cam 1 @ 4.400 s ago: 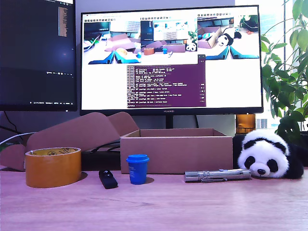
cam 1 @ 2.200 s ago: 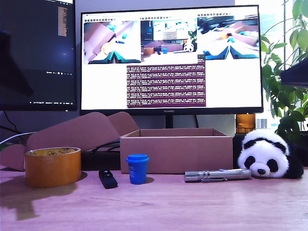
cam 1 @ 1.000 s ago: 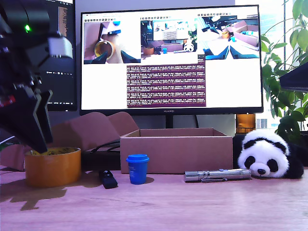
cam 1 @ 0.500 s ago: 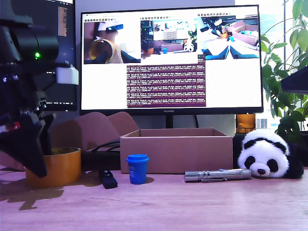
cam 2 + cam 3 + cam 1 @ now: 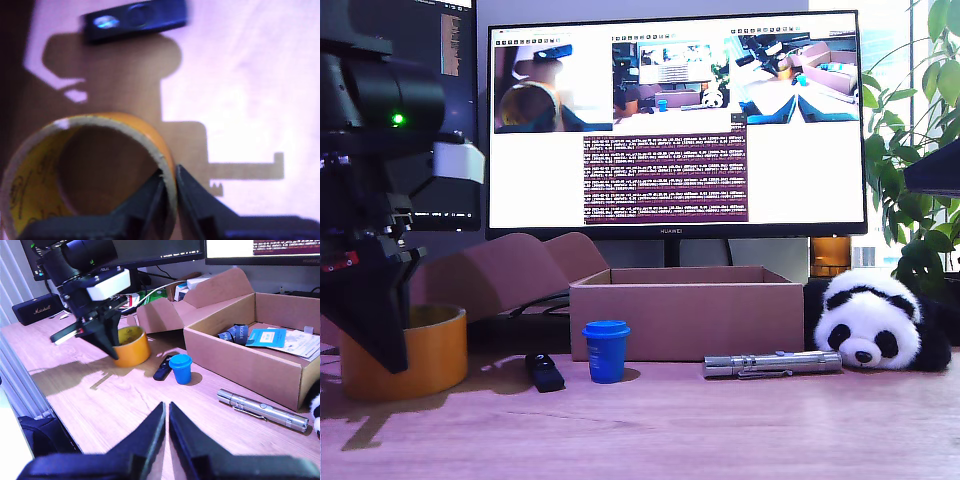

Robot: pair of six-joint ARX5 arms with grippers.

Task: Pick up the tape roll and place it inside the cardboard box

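My first gripper is pinched on the wall of the tape roll, one finger inside the core, one outside. The roll looks stiff, fairly heavy and smooth, so a one-sided hold may let it swing. My second gripper is closed, empty, well apart; the cardboard box lies beyond.

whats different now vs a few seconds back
My first gripper came down and shut on the wall of the orange-brown tape roll, dragging it toward the exterior view's left. The brown cardboard box, small blue cup and silver flashlight stayed put.
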